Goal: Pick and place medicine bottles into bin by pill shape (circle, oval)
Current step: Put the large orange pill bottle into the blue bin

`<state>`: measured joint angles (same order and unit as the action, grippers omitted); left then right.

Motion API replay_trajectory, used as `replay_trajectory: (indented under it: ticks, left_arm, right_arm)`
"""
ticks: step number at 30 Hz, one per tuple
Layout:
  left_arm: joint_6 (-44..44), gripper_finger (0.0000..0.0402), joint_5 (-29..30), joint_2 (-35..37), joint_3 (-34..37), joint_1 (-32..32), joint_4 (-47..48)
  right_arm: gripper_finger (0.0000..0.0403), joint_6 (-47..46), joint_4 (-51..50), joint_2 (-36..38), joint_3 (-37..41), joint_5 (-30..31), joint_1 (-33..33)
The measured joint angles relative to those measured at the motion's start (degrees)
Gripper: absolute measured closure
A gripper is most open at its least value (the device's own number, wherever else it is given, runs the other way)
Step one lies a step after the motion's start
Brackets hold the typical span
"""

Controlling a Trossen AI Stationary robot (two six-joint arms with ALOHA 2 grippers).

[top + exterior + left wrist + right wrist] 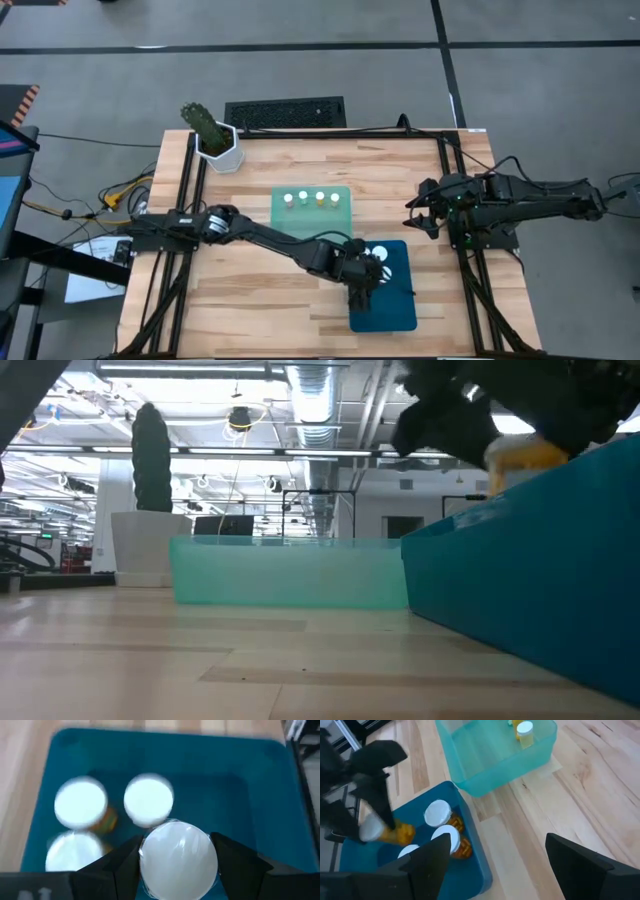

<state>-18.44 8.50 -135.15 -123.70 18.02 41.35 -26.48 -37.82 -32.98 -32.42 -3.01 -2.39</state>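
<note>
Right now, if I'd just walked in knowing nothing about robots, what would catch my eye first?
Probably the left gripper, shut on a white-capped bottle above the dark blue bin, where three bottles already stand. Behind it, a pale green bin holds four more in a row. A potted cactus marks the table's far left corner; the right gripper waits open at the right edge.

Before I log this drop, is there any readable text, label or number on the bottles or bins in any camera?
None can be read.
Bottle held in the left gripper: only its white cap shows, no print.
Bottles in the dark blue bin: plain caps; labels blurred.
Bottles in the light green bin: too small to read.
Both bins: no markings visible.
</note>
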Motion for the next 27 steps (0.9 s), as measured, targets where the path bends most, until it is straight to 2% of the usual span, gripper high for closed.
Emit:
replay_trajectory:
  ticks: [2, 17, 22, 27]
  left_arm:
    - [0.1, 0.0188, 1.4, -0.1, 0.0, 0.0, 0.5]
    - [0.3, 0.0188, 1.9, -3.0, 0.1, 0.0, -1.2]
    - [1.0, 0.0188, 4.4, -3.0, 0.1, 0.0, -1.3]
    - [1.2, 0.0188, 3.3, -3.0, 0.1, -0.1, -1.3]
  right_arm:
    - [0.0069, 0.0, 0.0, 0.0, 0.0, 0.0, 0.0]
    - [0.0069, 0.0, -0.3, 0.0, 0.0, 0.0, 0.0]
    - [0.0069, 0.0, -0.8, 0.0, 0.0, 0.0, 0.0]
    - [0.0069, 0.0, -0.9, 0.0, 0.0, 0.0, 0.0]
